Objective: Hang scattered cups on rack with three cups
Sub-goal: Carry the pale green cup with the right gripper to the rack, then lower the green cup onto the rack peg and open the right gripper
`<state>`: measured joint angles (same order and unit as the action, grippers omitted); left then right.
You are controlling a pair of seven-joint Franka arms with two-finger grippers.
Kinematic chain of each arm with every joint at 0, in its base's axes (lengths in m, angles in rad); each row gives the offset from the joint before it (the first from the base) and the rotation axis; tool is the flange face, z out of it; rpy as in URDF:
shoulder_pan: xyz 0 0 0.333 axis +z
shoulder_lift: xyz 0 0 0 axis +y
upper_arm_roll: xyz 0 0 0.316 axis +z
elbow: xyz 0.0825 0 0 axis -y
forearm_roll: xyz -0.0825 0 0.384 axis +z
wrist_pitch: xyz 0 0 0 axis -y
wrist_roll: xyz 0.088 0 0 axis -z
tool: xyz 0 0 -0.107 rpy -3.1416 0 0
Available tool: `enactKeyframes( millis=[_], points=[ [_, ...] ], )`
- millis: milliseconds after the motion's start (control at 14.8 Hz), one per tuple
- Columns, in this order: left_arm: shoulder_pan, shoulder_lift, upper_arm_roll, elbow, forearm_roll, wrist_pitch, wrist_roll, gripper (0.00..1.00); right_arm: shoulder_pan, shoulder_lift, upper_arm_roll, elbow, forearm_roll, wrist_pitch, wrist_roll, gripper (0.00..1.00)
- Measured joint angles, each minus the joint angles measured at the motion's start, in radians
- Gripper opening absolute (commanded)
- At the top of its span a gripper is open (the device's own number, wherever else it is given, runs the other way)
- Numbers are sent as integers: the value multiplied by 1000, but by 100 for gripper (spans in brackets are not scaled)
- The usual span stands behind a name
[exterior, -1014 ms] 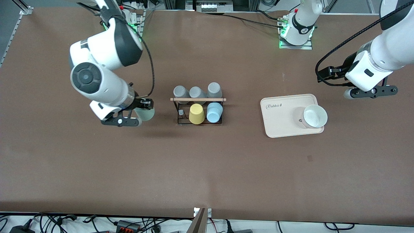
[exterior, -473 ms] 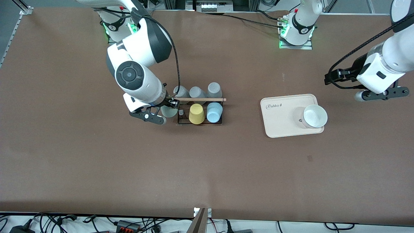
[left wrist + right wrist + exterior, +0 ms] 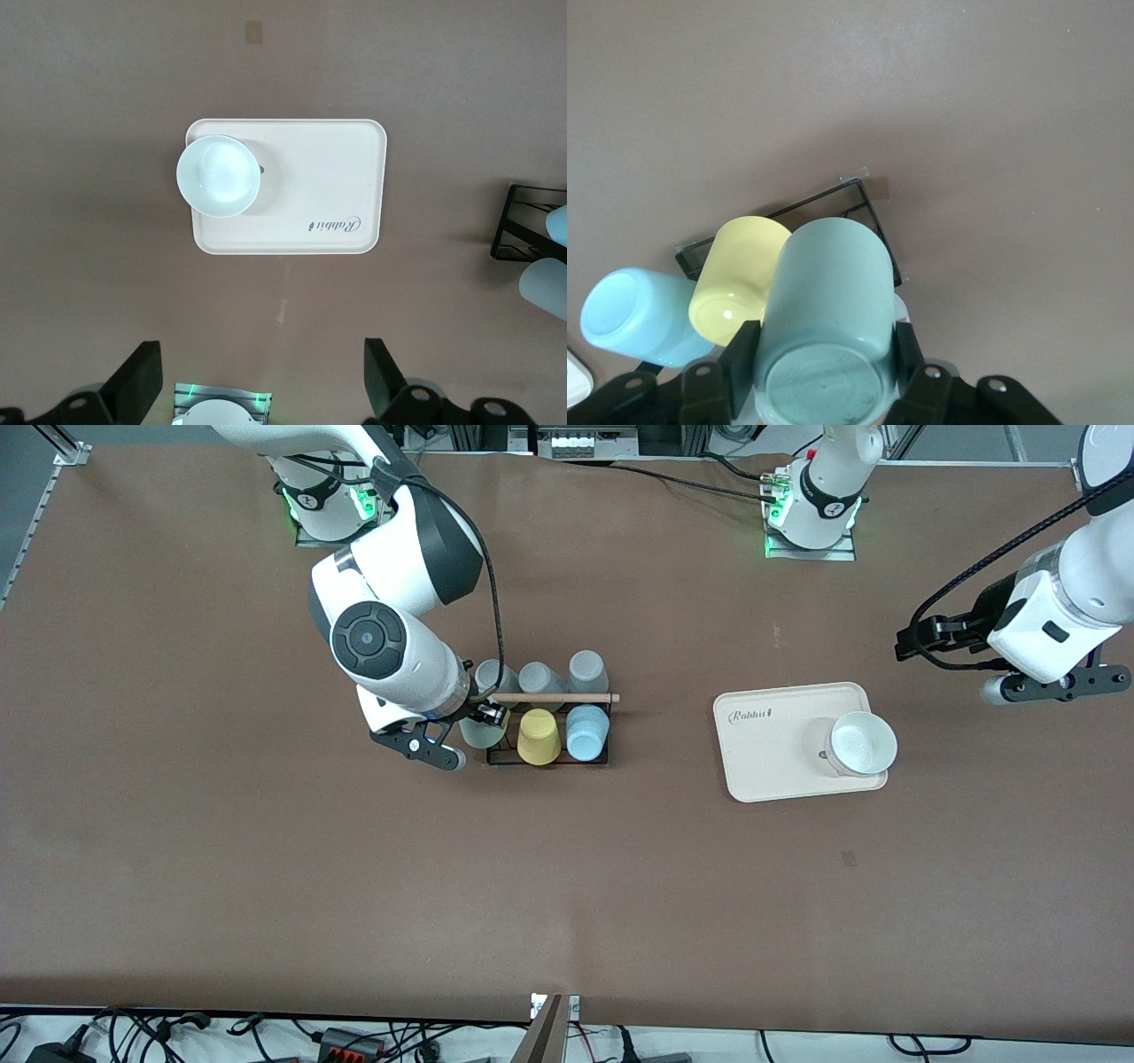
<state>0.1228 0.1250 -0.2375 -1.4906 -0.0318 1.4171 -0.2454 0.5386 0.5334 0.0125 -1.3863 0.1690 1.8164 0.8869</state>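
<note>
The right wrist view shows the right tool [image 3: 824, 359] closed on the sage-green cup [image 3: 827, 332], its flat base toward the camera and its long axis pointing to the rack [image 3: 868, 208]; the mouth is hidden. In the front view the arm covers most of this cup, held over the rack's end toward the right arm. There the light blue cup [image 3: 586, 732] hangs on the rack beside the yellow cup [image 3: 538, 736]. The left tool [image 3: 257, 381] waits open over the worktop [image 3: 266, 886], near the tray [image 3: 345, 177].
</note>
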Motion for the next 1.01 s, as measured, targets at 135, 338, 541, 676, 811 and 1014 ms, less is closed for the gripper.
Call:
enactKeyframes(
  millis=[135, 338, 541, 676, 811, 1014],
  points=[
    [-3, 0, -4, 0, 0, 0, 1, 100, 0, 14, 0, 0, 0, 16, 0, 31],
    [-5, 0, -9, 0, 0, 0, 1, 100, 1, 29, 0, 2, 0, 39, 0, 31],
    [-1, 0, -9, -1, 0, 0, 1, 100, 2, 39, 0, 2, 0, 47, -21, 30],
    [-1, 0, -9, -1, 0, 0, 1, 100, 2, 42, 0, 2, 0, 47, -56, 30],
    [-1, 0, -9, -1, 0, 0, 1, 100, 3, 46, 0, 3, 0, 48, -105, 30],
    [-1, 0, -9, -1, 0, 0, 1, 100, 3, 55, 0, 3, 0, 48, -186, 30]
  ],
)
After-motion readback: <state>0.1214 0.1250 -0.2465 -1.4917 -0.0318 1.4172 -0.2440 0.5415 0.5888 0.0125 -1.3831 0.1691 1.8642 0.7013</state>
